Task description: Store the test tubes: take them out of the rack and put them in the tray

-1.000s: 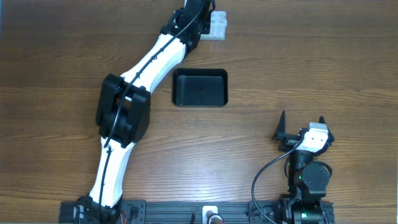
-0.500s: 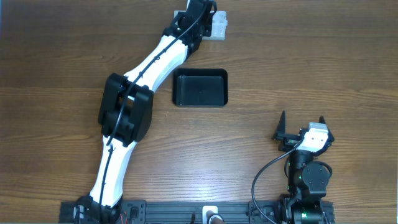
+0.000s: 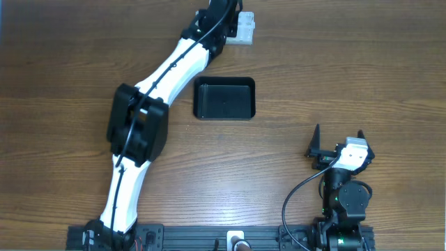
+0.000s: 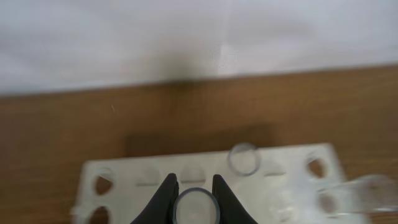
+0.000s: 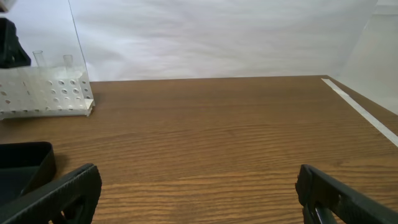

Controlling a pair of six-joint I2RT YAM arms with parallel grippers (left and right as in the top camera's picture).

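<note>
Only slightly has the left arm (image 3: 136,130) been swung leftward. The tray (image 3: 224,101) is left well to the near side of the left jaws, awaiting tubes; the rack (image 4: 286,186) lies below them; the right gripper (image 3: 339,132) is held spread, idle; a test tube (image 4: 196,206) is clasped by the left gripper (image 4: 193,182) for lifting.

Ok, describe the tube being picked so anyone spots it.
On the table, find the clear rack at the far edge, beyond the black tray. The test tube is the one clamped in the left gripper; its neighbour stands free.
</note>
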